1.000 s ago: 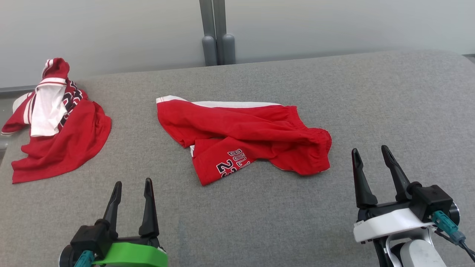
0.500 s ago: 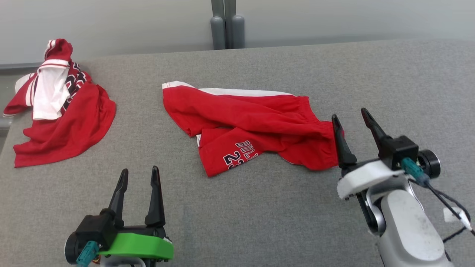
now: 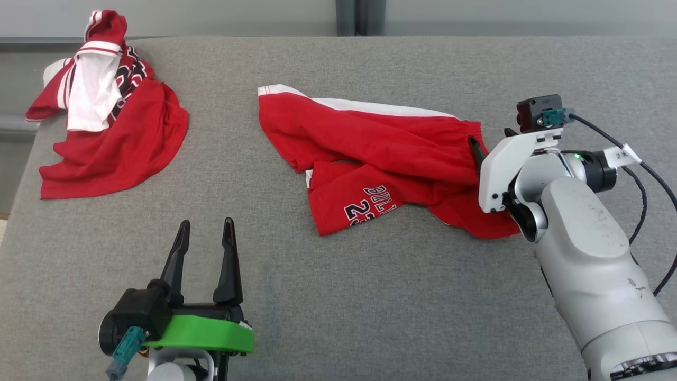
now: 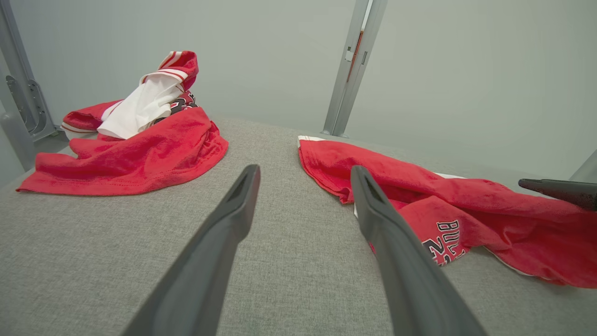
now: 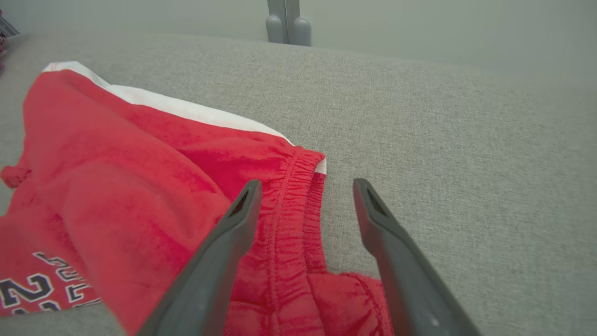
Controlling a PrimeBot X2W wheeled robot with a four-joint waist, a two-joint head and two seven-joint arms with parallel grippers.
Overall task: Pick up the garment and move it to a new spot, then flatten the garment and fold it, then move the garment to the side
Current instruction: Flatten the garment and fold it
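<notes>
Two sets of jaws stand spread wide, and neither grasps anything. The right gripper (image 5: 306, 183) is over the right-hand end of the red shorts (image 3: 381, 143). In the right wrist view the gathered elastic waistband (image 5: 289, 210) runs up between the two fingers, with one finger over the red cloth and the other over bare grey surface. Whether either tip touches the fabric cannot be told. In the left wrist view one dark fingertip of that gripper shows just above the rumpled cloth. The pale right forearm (image 3: 587, 238) covers the near right corner of the shorts in the head view, and a black cable (image 3: 634, 159) loops off from the wrist. The left gripper (image 3: 206, 223) is released too, hanging over bare surface near the front edge, well apart from the shorts and pointing towards the gap between the two garments. The shorts lie crumpled near the middle of the grey fabric-covered table (image 3: 370, 296), with a white stripe along the far edge and one leg folded so that dark lettering and a number face up. A second garment, a red and white jersey (image 3: 121, 137), is heaped at the far left corner, well apart from the shorts. Grey posts (image 5: 288, 23) rise behind the far edge of the table, against a pale wall.
</notes>
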